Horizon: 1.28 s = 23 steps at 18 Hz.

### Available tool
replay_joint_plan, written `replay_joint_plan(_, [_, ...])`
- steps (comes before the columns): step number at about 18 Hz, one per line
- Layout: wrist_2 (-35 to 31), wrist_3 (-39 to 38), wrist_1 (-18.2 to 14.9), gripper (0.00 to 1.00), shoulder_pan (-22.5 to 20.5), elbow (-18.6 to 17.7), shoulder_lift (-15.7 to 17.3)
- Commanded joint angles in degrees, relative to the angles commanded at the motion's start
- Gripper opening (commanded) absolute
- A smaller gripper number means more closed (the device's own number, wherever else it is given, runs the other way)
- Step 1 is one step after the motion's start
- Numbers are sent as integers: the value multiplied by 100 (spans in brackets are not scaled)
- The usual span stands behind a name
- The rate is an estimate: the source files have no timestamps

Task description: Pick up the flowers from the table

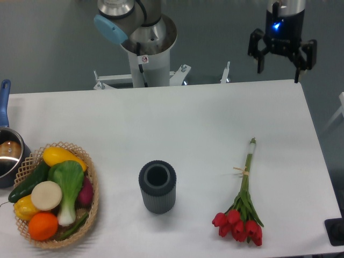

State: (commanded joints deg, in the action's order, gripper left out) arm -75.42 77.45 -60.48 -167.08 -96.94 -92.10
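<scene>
White and matte, the table [177, 118] carried every item. A woven basket [92, 201] of vegetables sat at its left — a dark ribbed cup [157, 188] stood near the middle. The flowers [243, 207] lay flat toward the right, red heads nearest the camera. The gripper [279, 70] hung above the far right corner — fingers apart, holding nothing.

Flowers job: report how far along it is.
Nothing is done yet: the flowers lie flat on the table, red heads toward the near edge, stems pointing away. In hand: nothing is gripped; the claw hangs open above the far right corner, well away from the bunch. Left to do: move over the stems, descend, close on them and lift.
</scene>
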Motion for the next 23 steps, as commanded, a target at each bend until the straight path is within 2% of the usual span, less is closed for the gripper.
replay_joint_plan(4, [36, -563, 484, 100, 254, 61, -395])
replay_joint_plan(8, [36, -890, 520, 100, 615, 140, -835])
replay_joint_plan(12, [45, -925, 818, 100, 888, 202, -1345])
replay_joint_plan(15, [54, -1241, 836, 100, 1002, 255, -1582])
replay_joint_plan(19, [71, -1706, 827, 100, 1055, 597, -1943])
replay_joint_plan(23, [536, -2137, 819, 100, 976, 782, -2329])
